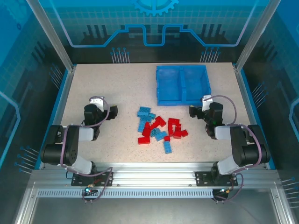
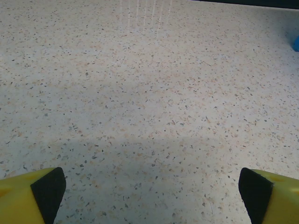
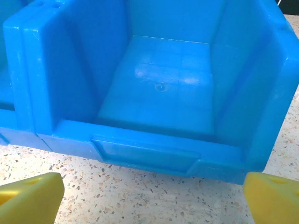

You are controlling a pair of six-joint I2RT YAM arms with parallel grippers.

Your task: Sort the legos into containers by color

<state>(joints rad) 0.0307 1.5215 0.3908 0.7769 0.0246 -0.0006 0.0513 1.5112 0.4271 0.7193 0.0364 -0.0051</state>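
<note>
The left gripper [image 1: 112,111] has its jaws wide apart, holds nothing, and is low over the bare table [image 2: 149,93]. The right gripper [image 1: 192,111] is likewise wide open and empty, facing the near wall of the bin [image 1: 183,100]; the compartment before it is bare. The bricks [image 1: 159,129], red and light blue mixed, lie in a loose heap on the table between the arms, short of the bin. They are judged light, rigid, smooth-sided plastic, liable to skid or tip. Each is best pinched across its flat long sides, outlying pieces first.
</note>
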